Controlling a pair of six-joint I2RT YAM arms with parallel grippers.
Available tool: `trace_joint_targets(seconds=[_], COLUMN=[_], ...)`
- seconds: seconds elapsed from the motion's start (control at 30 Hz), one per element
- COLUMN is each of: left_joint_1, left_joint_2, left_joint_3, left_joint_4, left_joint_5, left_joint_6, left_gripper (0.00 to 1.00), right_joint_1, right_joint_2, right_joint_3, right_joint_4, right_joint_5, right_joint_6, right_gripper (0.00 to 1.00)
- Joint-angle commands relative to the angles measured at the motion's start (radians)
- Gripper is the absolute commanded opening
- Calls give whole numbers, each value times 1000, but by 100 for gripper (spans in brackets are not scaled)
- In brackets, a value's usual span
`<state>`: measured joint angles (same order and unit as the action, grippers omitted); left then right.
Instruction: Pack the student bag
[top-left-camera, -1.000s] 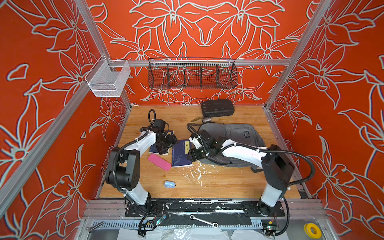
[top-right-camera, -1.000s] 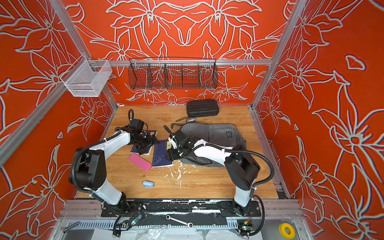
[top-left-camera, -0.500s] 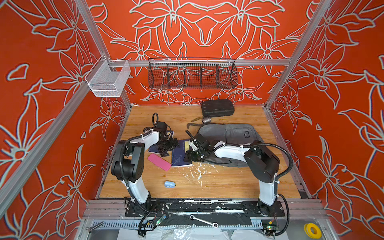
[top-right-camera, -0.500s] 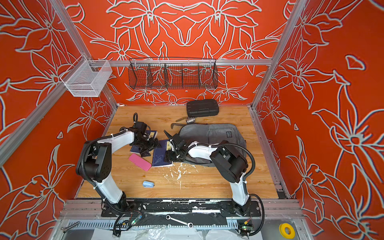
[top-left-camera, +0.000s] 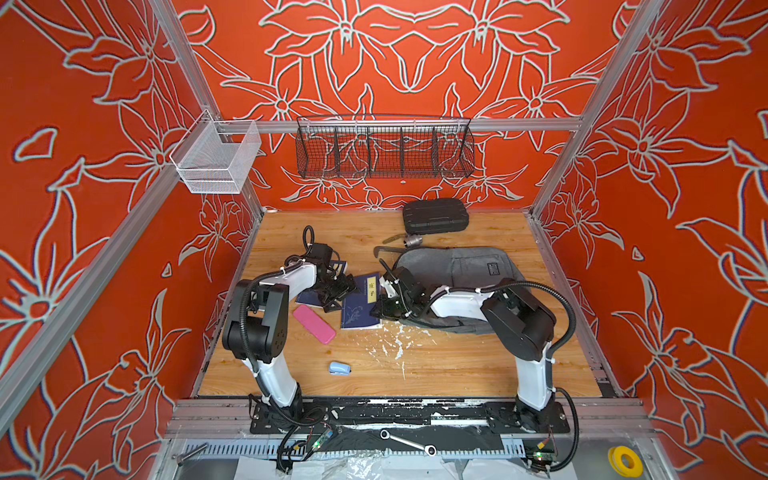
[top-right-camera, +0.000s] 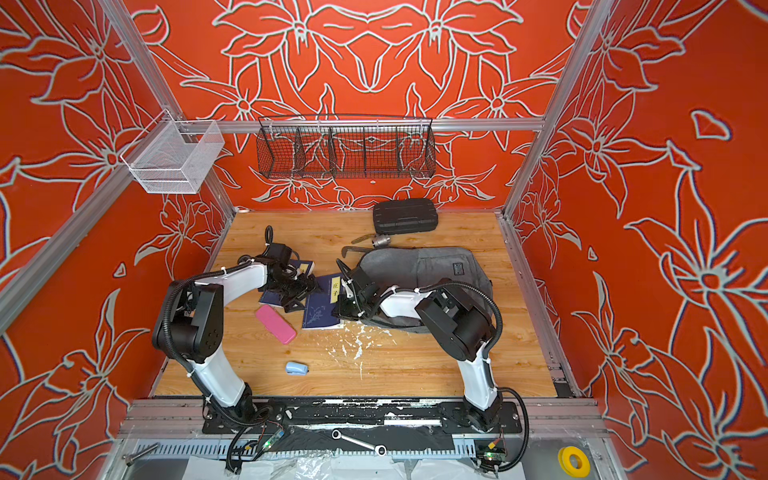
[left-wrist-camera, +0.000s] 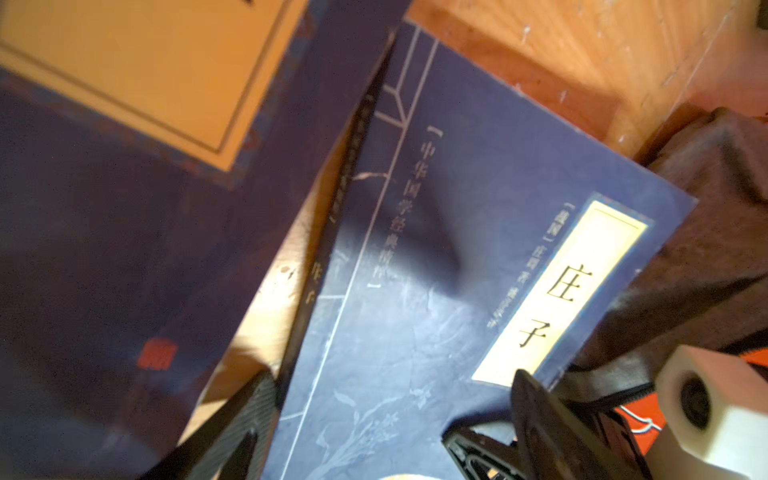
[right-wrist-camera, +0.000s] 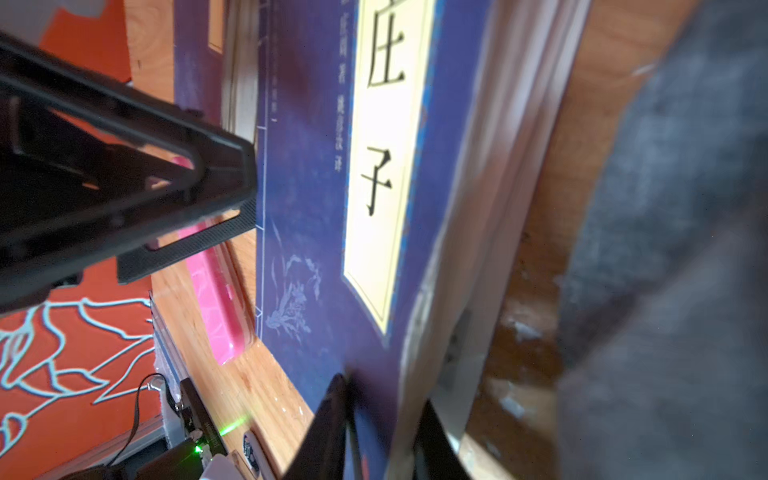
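As the blue book's (top-left-camera: 358, 307) right edge is pinched by the right pincer (right-wrist-camera: 386, 415) and the left pincer (left-wrist-camera: 392, 378) is spread wide, a level lift is advised towards the student bag (top-left-camera: 453, 266) lying just right.
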<state>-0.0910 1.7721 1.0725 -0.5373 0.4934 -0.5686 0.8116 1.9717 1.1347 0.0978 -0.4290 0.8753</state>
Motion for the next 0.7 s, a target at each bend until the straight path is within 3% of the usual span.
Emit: trace_joint_targets(seconds=[0.0, 0.2, 0.4, 0.53, 0.67], left_joint_1=[-13, -13, 8, 94, 143], left_joint_2=[32, -81, -257, -280, -229], left_joint_3=[-23, 63, 247, 229, 332], left_joint_4=[-7, -89, -228, -170, -259], left_joint_5=[50, 20, -155, 14, 170], left_joint_6=[-9, 41, 262, 364, 522], left_gripper=[88, 90, 93, 93, 91], right_joint_1=[-12, -11, -16, -39, -47], right_joint_2=[-68, -124, -220, -266, -269], right_joint_3=[-4, 102, 143, 151, 244], right_joint_4=[75, -176, -275, -270, -450], right_joint_5=[2, -3, -40, -130, -190], right_joint_6=[15, -184, -358, -428, -579], right_gripper=[13, 2, 0, 0, 0])
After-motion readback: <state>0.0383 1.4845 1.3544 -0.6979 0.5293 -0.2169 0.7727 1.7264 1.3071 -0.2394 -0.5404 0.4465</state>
